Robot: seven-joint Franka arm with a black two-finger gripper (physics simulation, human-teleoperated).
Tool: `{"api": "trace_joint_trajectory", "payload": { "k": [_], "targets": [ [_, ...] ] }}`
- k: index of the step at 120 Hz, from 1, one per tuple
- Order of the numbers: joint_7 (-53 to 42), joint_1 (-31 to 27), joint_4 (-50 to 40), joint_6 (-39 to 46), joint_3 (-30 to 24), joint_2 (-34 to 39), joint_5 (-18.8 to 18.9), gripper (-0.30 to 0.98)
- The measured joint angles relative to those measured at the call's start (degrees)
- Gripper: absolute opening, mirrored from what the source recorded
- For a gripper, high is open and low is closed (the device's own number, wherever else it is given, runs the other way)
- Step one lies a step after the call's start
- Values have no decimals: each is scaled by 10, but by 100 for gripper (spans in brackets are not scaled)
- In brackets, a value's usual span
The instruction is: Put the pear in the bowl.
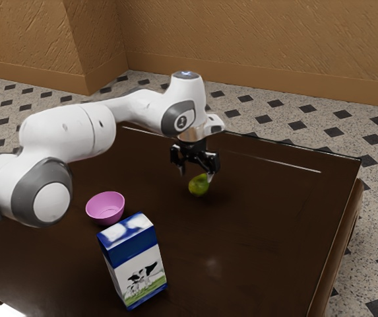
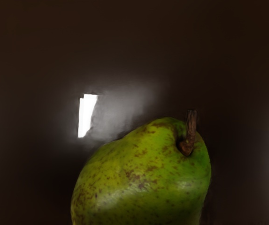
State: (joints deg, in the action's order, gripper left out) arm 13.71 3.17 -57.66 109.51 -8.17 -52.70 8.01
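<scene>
My gripper (image 1: 196, 174) is open in the exterior view, its two fingers spread apart just above the pear (image 1: 198, 185). One fingertip overlaps the pear's upper edge there; whether it touches cannot be told. The green pear (image 2: 146, 180), speckled brown, lies close under my hand in the wrist view, its brown stem angled upward. A pink bowl (image 1: 105, 208) stands on the table toward the exterior view's left, apart from the pear.
A blue and white milk carton (image 1: 134, 261) stands upright beside the bowl, nearer the exterior camera. The dark glossy table (image 1: 254, 224) extends toward the exterior view's right and carries light reflections.
</scene>
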Motion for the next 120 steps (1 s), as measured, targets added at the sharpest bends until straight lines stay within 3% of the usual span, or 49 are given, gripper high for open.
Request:
{"api": "trace_joint_trajectory", "payload": {
  "k": [37, 67, 120],
  "targets": [
    [-28, -3, 1, 7, -11, -28, 15, 63],
    [-43, -3, 1, 9, -12, -35, 16, 46],
    [-58, -7, 2, 52, -10, -30, 18, 34]
  ]
}}
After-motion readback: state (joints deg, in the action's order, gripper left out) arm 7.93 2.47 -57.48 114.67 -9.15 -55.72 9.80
